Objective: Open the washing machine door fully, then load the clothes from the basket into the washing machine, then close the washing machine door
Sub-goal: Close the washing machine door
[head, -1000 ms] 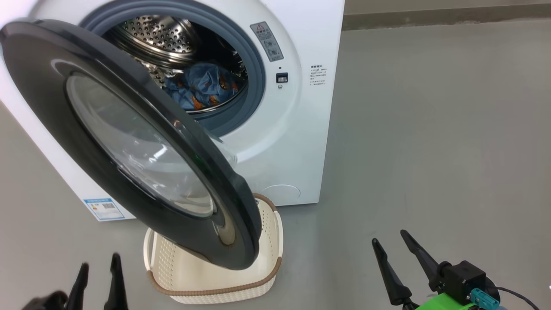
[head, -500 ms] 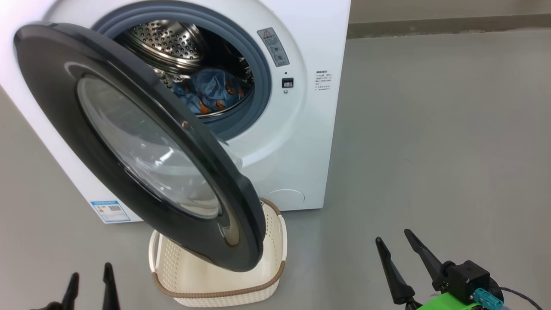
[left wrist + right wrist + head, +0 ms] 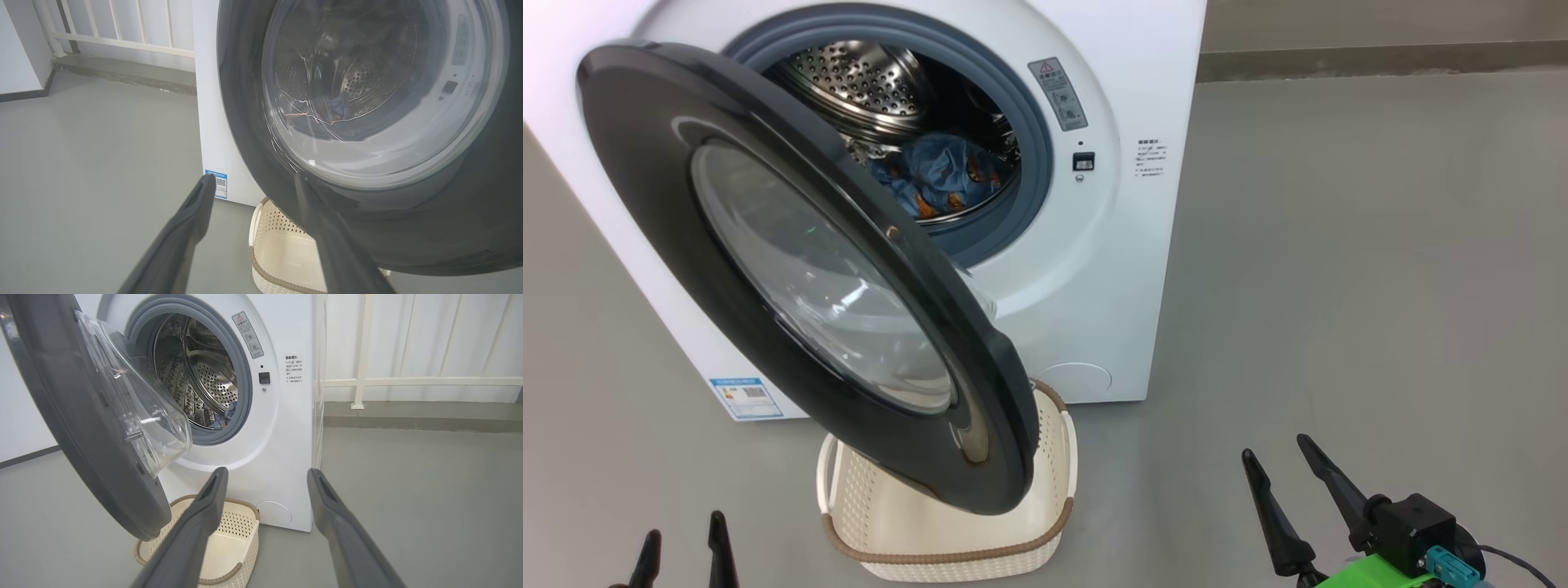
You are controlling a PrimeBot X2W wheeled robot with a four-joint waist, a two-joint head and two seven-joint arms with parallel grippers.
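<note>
The white washing machine (image 3: pixel 1094 286) stands with its door (image 3: pixel 825 286) swung out towards me, black rim and clear glass bowl facing left. The blue clothes (image 3: pixel 939 180) with orange figures lie in the steel drum. Under the door's lower edge the cream basket (image 3: pixel 947 557) sits on the floor, and the part of its inside that shows is bare. My left gripper (image 3: pixel 685 527) is open at the lower left, away from the door. In the left wrist view its fingers (image 3: pixel 192 220) point at the door (image 3: pixel 367 94). My right gripper (image 3: pixel 1274 445) is open at the lower right, holding nothing.
Grey floor (image 3: pixel 1339 286) spreads wide to the right of the machine. A white railing (image 3: pixel 408 380) over a low kerb runs behind it. The open door overhangs the basket (image 3: pixel 229 547) and stands between my left arm and the drum opening.
The head camera has shifted, so the whole picture slid right and down. My left gripper has sunk towards the bottom edge. Door, clothes and right gripper look unchanged.
</note>
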